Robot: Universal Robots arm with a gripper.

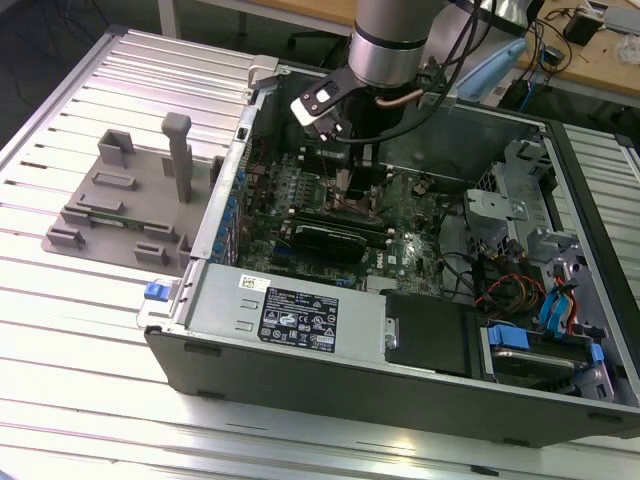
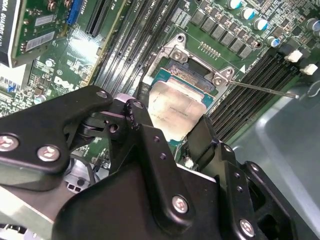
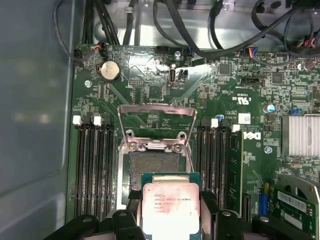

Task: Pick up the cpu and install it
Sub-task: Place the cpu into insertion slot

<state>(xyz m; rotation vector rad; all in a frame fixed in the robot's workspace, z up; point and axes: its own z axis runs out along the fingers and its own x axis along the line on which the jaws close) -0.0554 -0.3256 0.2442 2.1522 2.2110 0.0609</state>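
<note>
Ribbed silver metal table (image 1: 80, 330) is carrying an open grey computer case (image 1: 300, 370), and the arm is reaching down into it. The black pincer (image 2: 169, 119) is clamping the small square cpu with its pinkish metal top (image 3: 171, 206) by two opposite edges, holding it over the near part of the open dark socket (image 3: 156, 167) on the green motherboard (image 3: 150, 90). Whether the chip is touching the socket, I cannot tell. Such a thin-edged grip is probably risking a slip, and a chip going down tilted or off-square would likely be bending the socket's fine contacts. The hinged silver load plate (image 3: 156, 112) is standing raised just beyond the socket, and the thin metal lever rod (image 2: 265, 89) is sticking out beside it; either could be catching the chip. Long black memory slots (image 3: 92, 170) are flanking the socket closely, crowding the fingers. Black cables (image 3: 165, 25) are hanging well apart, as is the grey plastic fixture (image 1: 130, 200) outside the case.
</note>
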